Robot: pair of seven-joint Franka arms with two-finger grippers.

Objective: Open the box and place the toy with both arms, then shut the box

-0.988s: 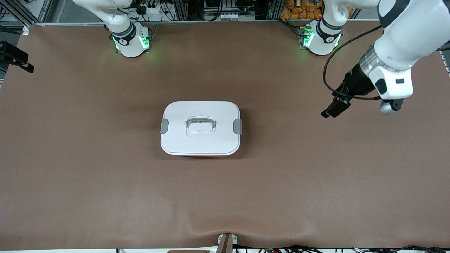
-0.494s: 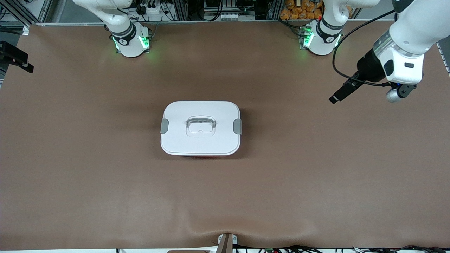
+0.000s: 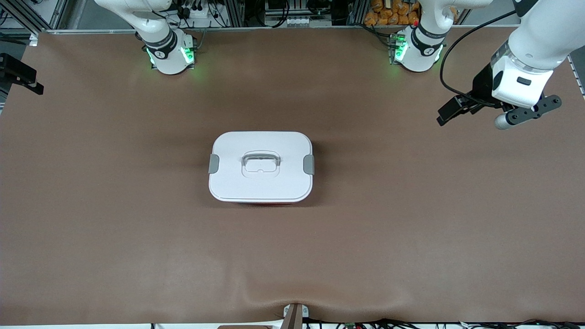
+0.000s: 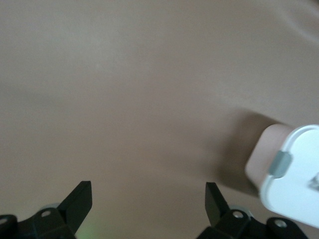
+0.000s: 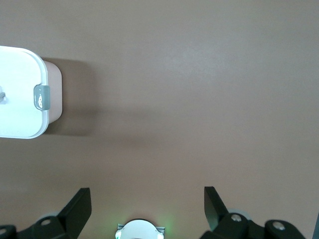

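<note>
The box (image 3: pixel 261 166) stands shut in the middle of the table, with its white lid on and a grey clip (image 3: pixel 309 164) at each end. The left wrist view catches one end of the box (image 4: pixel 294 174), and the right wrist view catches the other end of the box (image 5: pixel 20 94). The toy is out of view. My left gripper (image 3: pixel 450 111) hangs open and empty over bare table toward the left arm's end, well apart from the box. Its wrist view shows the left gripper (image 4: pixel 147 191) with nothing between its fingers. My right gripper (image 5: pixel 146 195) is open and empty at the left edge of the front view.
A brown cover (image 3: pixel 137 237) spreads over the whole table. My right gripper (image 3: pixel 18 73) juts in at the right arm's end. A small mount (image 3: pixel 295 315) sits at the table edge nearest the front camera. A black cable (image 3: pixel 450 50) loops off the left arm.
The left arm has drawn its gripper away from the box, toward the robots' side and its own end of the table, and turned its wrist. The box has not moved.
</note>
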